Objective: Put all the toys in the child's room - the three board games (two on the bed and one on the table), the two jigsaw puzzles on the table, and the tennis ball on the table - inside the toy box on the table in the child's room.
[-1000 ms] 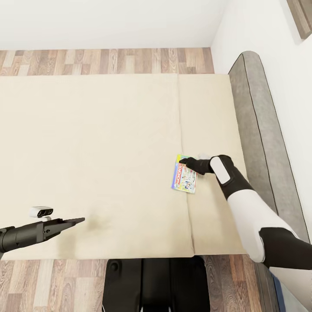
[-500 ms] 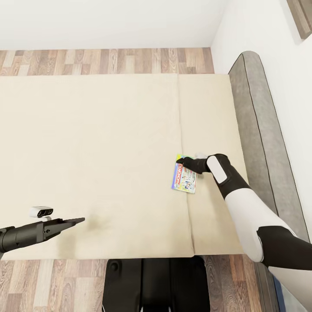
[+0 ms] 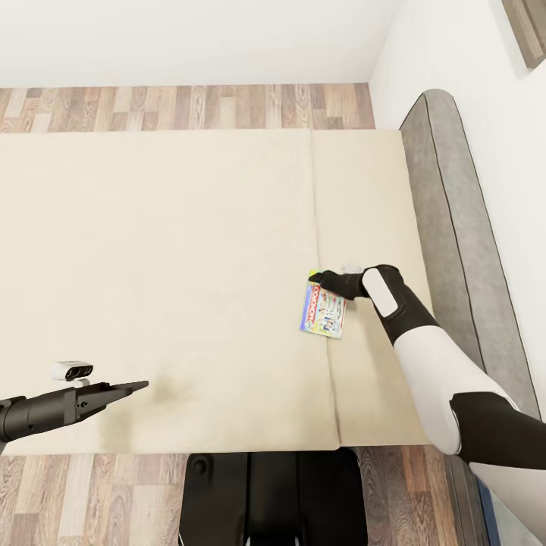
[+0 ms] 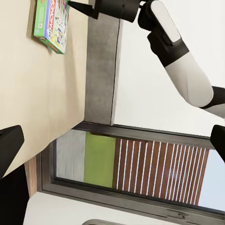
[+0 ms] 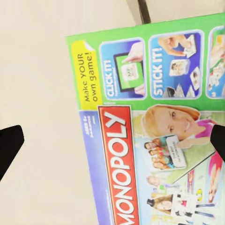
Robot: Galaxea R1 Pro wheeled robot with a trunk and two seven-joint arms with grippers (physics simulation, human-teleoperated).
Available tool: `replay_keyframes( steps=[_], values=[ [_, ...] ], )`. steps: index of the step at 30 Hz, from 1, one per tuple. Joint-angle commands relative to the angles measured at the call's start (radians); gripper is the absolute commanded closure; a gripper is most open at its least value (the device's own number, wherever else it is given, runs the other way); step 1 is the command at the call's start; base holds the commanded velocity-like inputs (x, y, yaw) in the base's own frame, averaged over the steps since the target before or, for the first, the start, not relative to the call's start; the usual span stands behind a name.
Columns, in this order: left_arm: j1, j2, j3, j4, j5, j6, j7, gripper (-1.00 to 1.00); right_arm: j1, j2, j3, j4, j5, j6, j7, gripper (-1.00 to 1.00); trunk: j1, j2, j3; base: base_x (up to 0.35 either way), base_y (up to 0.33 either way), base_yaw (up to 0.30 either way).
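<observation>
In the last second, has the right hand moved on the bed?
Yes. The right hand has crept toward the Monopoly box's far edge, away from the robot; the box stayed put.

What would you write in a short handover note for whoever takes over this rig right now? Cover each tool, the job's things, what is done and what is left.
Right tool: open, poised over the far end of the Monopoly board game, only its left edge between the jaws in the right wrist view; not gripping.
Left tool: open and empty, held low over the near part of the bed.
The board game lies flat on the mattress near the headboard.
Done: the reach to this game.
Left: close on it, lift, carry it to the toy box. The other toys and the box are out of view here, so their status cannot be judged.
</observation>
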Motion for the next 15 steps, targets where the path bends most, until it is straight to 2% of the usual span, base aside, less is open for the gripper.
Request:
replay_keyframes(
  steps=[1,11,15],
  values=[
    [0.000,0.000,0.000,0.000,0.000,0.010,-0.004,-1.00,-0.002,-0.001,0.002,-0.002,-0.007,0.003,-0.009,-1.00,0.001,-0.002,-0.001,0.000,0.000,0.000],
    [0.000,0.000,0.000,0.000,0.000,0.011,-0.004,-1.00,-0.036,0.001,0.001,-0.004,-0.012,0.013,-0.126,-1.00,0.001,-0.002,-0.001,0.000,0.000,0.000],
    [0.000,0.000,0.000,0.000,0.000,0.011,-0.004,-1.00,-0.040,0.001,0.001,-0.004,-0.012,0.020,-0.147,-1.00,0.001,-0.002,-0.001,0.000,0.000,0.000]
  ],
)
